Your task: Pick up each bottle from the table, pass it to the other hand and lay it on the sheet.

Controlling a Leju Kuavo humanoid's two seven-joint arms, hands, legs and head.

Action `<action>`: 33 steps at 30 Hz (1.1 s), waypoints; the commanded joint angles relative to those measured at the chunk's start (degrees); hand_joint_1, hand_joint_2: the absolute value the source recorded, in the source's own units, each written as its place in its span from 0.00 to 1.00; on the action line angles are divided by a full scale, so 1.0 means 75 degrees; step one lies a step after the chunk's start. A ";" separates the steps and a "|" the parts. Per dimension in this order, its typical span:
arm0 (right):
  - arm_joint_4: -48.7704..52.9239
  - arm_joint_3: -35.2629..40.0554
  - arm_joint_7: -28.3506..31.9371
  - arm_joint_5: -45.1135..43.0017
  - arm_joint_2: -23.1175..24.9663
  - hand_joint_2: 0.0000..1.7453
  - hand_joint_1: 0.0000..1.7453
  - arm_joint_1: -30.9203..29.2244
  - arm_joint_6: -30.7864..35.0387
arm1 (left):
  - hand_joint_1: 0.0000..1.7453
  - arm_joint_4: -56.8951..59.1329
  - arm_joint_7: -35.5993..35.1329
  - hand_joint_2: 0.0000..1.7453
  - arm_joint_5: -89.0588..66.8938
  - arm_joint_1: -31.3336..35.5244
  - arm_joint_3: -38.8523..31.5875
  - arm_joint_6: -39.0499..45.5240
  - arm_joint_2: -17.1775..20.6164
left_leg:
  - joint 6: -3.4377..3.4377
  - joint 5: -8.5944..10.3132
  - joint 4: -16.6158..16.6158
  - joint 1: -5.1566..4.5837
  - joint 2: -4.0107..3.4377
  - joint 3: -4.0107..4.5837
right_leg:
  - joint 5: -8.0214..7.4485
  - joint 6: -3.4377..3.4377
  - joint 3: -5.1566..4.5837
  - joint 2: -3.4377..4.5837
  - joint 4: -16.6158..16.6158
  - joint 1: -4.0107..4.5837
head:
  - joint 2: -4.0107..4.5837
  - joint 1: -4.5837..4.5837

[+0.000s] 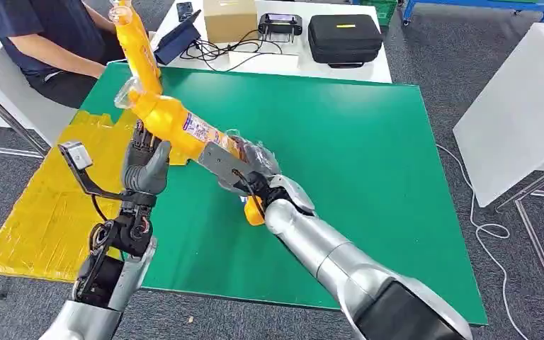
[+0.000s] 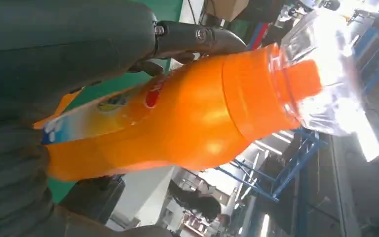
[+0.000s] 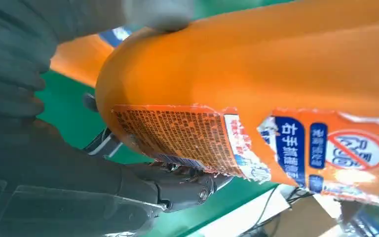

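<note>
Yellow sheet (image 1: pixel 35 212) left, over green table (image 1: pixel 368 184) edge, grey carpet around. Left hand (image 1: pixel 144 164) fingers spread under orange bottle (image 1: pixel 177 124), not clearly gripping. Torn label, Chinese print unreadable. Bottle tilted, cap far-left, base near-right. Right hand (image 1: pixel 244 170) wrapped around base.

Robot lab or workshop, green-topped test table (image 1: pixel 368 142), equipment case (image 1: pixel 344 37), blue metal racks (image 2: pixel 281 173)

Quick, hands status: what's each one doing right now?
Left hand: open, fingers by the orange bottle, grip not closed.
Right hand: holding the orange bottle.
</note>
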State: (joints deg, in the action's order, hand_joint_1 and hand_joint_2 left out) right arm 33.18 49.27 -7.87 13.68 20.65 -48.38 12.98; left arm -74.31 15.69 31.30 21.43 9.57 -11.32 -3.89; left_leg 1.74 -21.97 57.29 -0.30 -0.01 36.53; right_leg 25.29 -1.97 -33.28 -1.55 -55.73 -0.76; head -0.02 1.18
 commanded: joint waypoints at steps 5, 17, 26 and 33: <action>0.0546 0.1148 -0.0120 0.0169 -0.0087 1.00 1.00 -0.0086 0.0196 | 0.00 0.0874 -0.0085 1.00 -0.0342 0.0476 -0.0206 -0.0043 -0.0301 | -0.0018 -0.0021 0.0006 0.0012 0.0009 -0.0046 | 0.0022 0.0013 0.0056 0.0009 0.0003 0.0008 | 0.0000 -0.0003; 0.1579 0.2390 -0.0368 -0.0022 -0.0087 1.00 1.00 0.0385 -0.0175 | 0.00 -0.0289 -0.0033 1.00 -0.0533 -0.0386 -0.0961 0.0205 -0.0178 | -0.0014 -0.0017 -0.0006 0.0009 -0.0010 -0.0032 | 0.0013 0.0011 0.0038 0.0024 0.0010 0.0007 | -0.0003 -0.0003; 0.1492 0.2990 -0.0345 -0.0587 -0.0087 1.00 1.00 0.0344 -0.0224 | 1.00 -0.1056 0.0076 1.00 -0.0574 -0.0777 -0.1290 0.0493 -0.0280 | -0.0011 -0.0011 -0.0004 0.0010 0.0000 -0.0016 | 0.0011 0.0010 0.0023 0.0013 0.0008 0.0007 | 0.0000 -0.0006; 0.1285 0.3143 -0.0398 -0.0896 -0.0087 1.00 1.00 0.0251 -0.0216 | 1.00 -0.1355 0.0125 1.00 -0.0552 -0.0980 -0.1398 0.0543 -0.0280 | -0.0016 -0.0015 -0.0004 0.0012 0.0005 -0.0026 | 0.0016 0.0012 0.0035 0.0011 0.0009 0.0009 | 0.0000 -0.0003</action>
State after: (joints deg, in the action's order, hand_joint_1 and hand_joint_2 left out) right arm 43.65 66.62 -10.93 7.85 20.96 -45.46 12.85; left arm -83.29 16.65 27.26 12.49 1.81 -7.78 -5.38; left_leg 1.73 -21.98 57.27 -0.29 -0.01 36.58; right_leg 25.31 -1.95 -33.30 -1.53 -55.72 -0.76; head -0.02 1.16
